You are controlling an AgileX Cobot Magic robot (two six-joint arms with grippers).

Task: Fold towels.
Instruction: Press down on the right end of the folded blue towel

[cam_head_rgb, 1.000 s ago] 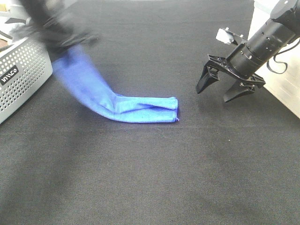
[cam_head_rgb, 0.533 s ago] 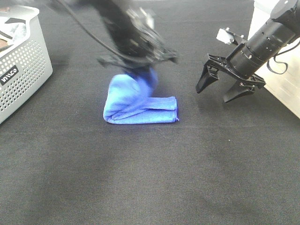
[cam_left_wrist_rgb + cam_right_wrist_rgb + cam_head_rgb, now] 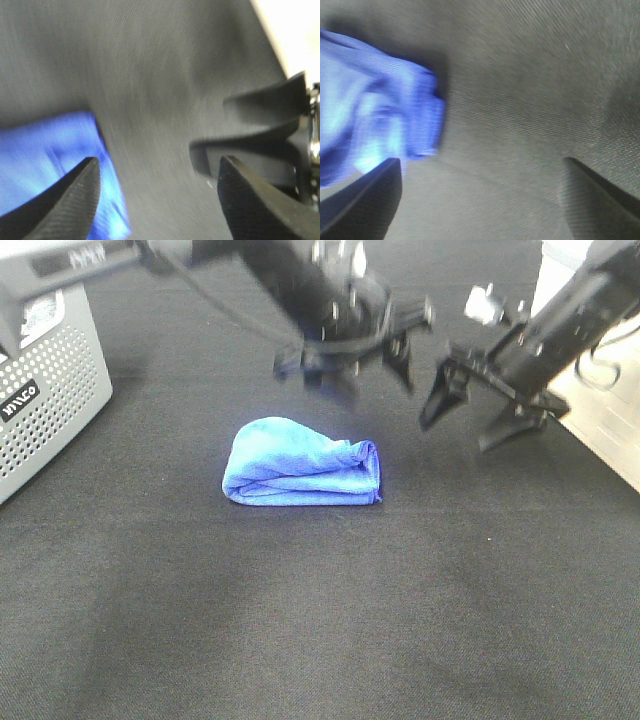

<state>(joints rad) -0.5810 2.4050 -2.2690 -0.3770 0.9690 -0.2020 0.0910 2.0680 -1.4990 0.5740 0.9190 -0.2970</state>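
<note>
The blue towel [image 3: 300, 475] lies folded into a thick bundle in the middle of the black table, free of both grippers. My left gripper [image 3: 360, 362] hangs blurred above and behind the towel's right end, reaching across the middle; it is open and holds nothing. In the left wrist view its fingers [image 3: 75, 195] stand wide apart over the mat, with the towel [image 3: 45, 150] off to one side. My right gripper [image 3: 462, 432] is open to the right of the towel, empty. In the right wrist view the towel's end [image 3: 375, 125] sits beside one of its fingers [image 3: 360, 200].
A perforated grey basket [image 3: 50, 390] stands at the left edge of the table. A cream surface [image 3: 600, 430] borders the table on the right. In the left wrist view the right gripper [image 3: 260, 135] shows close by.
My left gripper swung the towel's loose end from the basket side rightward over the rest, let it go and moved on to the right. The towel is now a compact bundle. The right gripper has shifted slightly.
</note>
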